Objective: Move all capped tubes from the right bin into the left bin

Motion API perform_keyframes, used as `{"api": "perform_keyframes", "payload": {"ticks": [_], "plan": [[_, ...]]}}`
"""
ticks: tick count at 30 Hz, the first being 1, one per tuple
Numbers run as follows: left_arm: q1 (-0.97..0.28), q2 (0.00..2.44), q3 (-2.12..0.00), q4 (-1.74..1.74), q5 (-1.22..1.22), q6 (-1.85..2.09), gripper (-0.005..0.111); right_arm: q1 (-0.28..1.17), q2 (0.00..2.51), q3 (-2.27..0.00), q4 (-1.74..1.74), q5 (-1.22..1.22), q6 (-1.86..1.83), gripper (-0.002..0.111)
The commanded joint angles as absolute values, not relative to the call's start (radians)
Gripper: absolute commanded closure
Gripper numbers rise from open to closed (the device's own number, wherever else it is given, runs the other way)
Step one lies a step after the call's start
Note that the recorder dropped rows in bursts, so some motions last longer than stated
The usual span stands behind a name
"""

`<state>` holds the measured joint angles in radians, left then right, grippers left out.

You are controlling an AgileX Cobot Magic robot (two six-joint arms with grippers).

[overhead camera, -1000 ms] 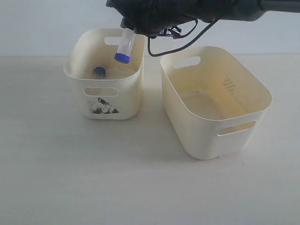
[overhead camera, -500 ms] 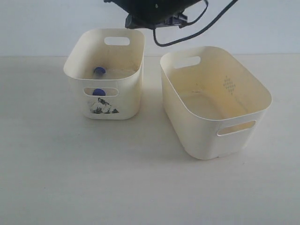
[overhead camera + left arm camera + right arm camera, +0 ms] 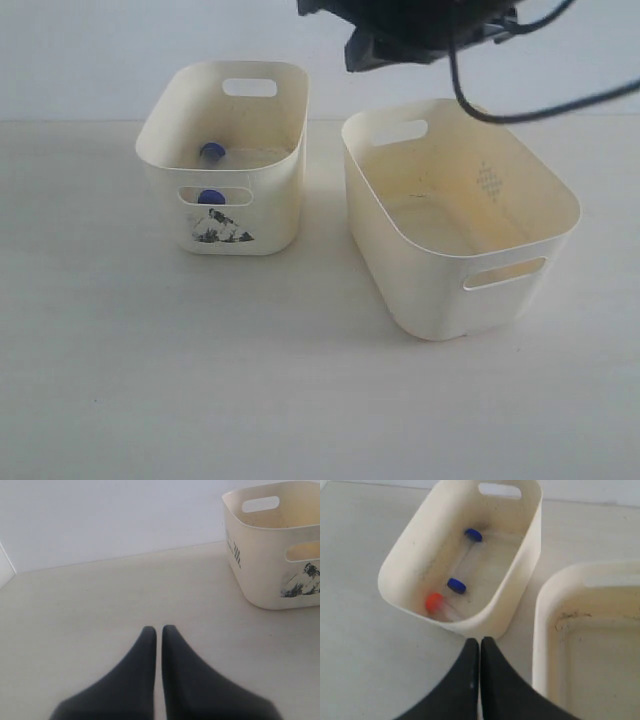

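Observation:
The smaller left bin [image 3: 222,215] with the dark picture holds three capped tubes: two with blue caps [image 3: 473,534] [image 3: 456,585] and one with an orange-red cap [image 3: 434,601]. In the exterior view two blue caps [image 3: 211,151] [image 3: 210,196] show, one through the handle slot. The larger right bin [image 3: 460,260] shows no tubes inside. My right gripper [image 3: 480,641] is shut and empty, high above the gap between the bins; its arm [image 3: 420,25] is at the top of the exterior view. My left gripper [image 3: 158,629] is shut and empty above the table, away from the left bin [image 3: 270,555].
Black cables [image 3: 530,95] hang from the right arm above the right bin's far rim. A pale wall [image 3: 100,515] rises behind the table.
Two seconds ago my right gripper held a blue-capped tube over the left bin. It let go, the tube fell into the bin, and the arm has moved up and to the right.

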<state>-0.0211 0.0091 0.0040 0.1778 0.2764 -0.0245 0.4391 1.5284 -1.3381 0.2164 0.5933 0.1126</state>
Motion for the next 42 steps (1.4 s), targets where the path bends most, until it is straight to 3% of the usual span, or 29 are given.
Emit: {"api": "perform_keyframes", "payload": {"ticks": [1,12,42], "plan": [[-0.02,0.007,0.0,0.177,0.261,-0.036,0.102,0.438,1.387,-1.17,0.207,0.563,0.112,0.108],[-0.02,0.007,0.0,0.177,0.261,-0.036,0.102,0.438,1.229,-1.07,0.214,0.835,0.11,0.108],[-0.02,0.007,0.0,0.177,0.261,-0.036,0.102,0.438,1.226,-1.058,0.138,0.605,0.049,0.108]]}}
